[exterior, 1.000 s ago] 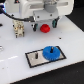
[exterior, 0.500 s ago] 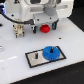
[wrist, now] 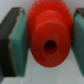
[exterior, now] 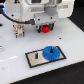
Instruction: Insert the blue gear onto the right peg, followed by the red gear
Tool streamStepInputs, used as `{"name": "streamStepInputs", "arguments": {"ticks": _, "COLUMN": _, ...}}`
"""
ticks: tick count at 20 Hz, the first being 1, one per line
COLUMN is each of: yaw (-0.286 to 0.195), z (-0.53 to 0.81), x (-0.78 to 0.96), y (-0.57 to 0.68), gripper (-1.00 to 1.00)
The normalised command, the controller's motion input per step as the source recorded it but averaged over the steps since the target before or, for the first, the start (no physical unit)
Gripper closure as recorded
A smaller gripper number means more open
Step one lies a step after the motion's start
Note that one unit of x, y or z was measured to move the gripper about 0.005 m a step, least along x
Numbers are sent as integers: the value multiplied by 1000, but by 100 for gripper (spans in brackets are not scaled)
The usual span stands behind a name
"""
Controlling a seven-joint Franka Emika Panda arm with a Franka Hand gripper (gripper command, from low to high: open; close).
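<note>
White and bare-looking, the bench (exterior: 12, 52) spread beneath me, carrying a grey plate (exterior: 35, 58) with a black border near the front of the exterior view. On that plate the blue gear (exterior: 51, 52) lay flat toward the exterior view's right, its raised hub up; the right peg it sat over showed dark through the gear's centre hole. A thin dark pin (exterior: 38, 55) stood upright just beside the gear, on the exterior view's left part of the plate.

My pincer (exterior: 45, 27) hung above the bench, behind the plate and apart from it, clenched on the red gear (exterior: 46, 28). In the exterior view the red gear showed as a small red disc held at the pincer's tip, still resting on the bench. In the wrist view it (wrist: 49, 34) filled the middle, teeth around its rim and a dark hole in its raised hub, with my teal pads (wrist: 19, 42) pressed against its opposite sides. The dark finger body behind one pad was also visible.
</note>
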Motion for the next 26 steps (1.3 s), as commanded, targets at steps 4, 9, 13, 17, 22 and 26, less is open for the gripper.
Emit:
{"name": "streamStepInputs", "arguments": {"ticks": 4, "yaw": 0, "z": 430, "x": 76, "y": 46, "gripper": 100}}
{"name": "streamStepInputs", "arguments": {"ticks": 9, "yaw": 0, "z": 598, "x": 298, "y": -3, "gripper": 100}}
{"name": "streamStepInputs", "arguments": {"ticks": 13, "yaw": 0, "z": 527, "x": 574, "y": -59, "gripper": 100}}
{"name": "streamStepInputs", "arguments": {"ticks": 17, "yaw": 0, "z": 468, "x": 714, "y": -105, "gripper": 100}}
{"name": "streamStepInputs", "arguments": {"ticks": 22, "yaw": 0, "z": 429, "x": 767, "y": -96, "gripper": 100}}
{"name": "streamStepInputs", "arguments": {"ticks": 26, "yaw": 0, "z": 349, "x": 783, "y": -100, "gripper": 100}}
